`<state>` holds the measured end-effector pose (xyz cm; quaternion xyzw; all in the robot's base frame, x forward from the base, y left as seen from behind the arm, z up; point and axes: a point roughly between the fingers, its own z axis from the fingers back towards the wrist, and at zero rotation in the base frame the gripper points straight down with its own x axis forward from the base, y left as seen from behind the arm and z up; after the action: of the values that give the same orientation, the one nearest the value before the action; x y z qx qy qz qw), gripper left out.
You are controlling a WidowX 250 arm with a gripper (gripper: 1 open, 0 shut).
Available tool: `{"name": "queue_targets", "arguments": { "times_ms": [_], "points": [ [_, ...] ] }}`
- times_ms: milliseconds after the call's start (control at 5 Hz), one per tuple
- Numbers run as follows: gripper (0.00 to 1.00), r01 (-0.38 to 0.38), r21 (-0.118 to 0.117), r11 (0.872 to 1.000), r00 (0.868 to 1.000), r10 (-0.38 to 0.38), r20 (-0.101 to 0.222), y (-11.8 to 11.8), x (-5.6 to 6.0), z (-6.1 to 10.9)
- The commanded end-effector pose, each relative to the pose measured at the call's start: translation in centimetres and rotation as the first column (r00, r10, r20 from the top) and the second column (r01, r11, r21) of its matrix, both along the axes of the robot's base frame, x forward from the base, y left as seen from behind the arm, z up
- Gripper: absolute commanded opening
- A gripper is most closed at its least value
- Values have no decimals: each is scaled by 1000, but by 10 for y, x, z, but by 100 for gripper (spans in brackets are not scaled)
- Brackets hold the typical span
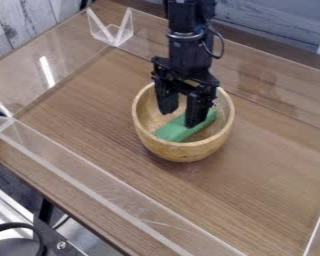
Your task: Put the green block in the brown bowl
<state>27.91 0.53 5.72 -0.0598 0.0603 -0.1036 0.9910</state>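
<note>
Bowl: round, light-brown wood (184,152), thick-walled and smooth-rimmed, upright on the table; it serves as the landmark for every other place named here.
Block: bright green bar (188,126), inside the bowl, lying aslant, one end toward the near left of the bowl's inside and the other toward its far right; its far end is partly covered by the dark parts above.
Pincer: black (180,108), open, its two fingers spread apart over the bowl; the green bar is not clamped between them. Whether a fingertip touches the bar or the bowl's inner wall, I cannot tell from here.
Arm: black, jointed (188,45), reaching in from beyond the far side of the bowl and pointing downward over it, with a thin cable looping out at its right.
Table: brown wood-grained top (129,205), extending on all sides of the bowl.
Clear object: see-through, with pale, angular edges (112,26), well apart from the bowl, beyond it and to its left; its exact kind is unclear.
Clear strips: shiny, see-through bands (45,148), to the left of the bowl, near the table's edge.
Black ring: dark, curved piece (16,232), well apart from the bowl, on its near left, only partly in view.
</note>
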Motion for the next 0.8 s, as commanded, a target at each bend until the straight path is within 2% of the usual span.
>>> {"name": "queue_targets", "arguments": {
  "times_ms": [0, 400, 600],
  "points": [
    [100, 0, 2, 1000, 998, 0, 66, 0, 11, 21],
    [100, -15, 1, 1000, 994, 15, 104, 4, 11, 42],
    [100, -38, 1, 999, 987, 37, 154, 12, 12, 68]
  ]
}}
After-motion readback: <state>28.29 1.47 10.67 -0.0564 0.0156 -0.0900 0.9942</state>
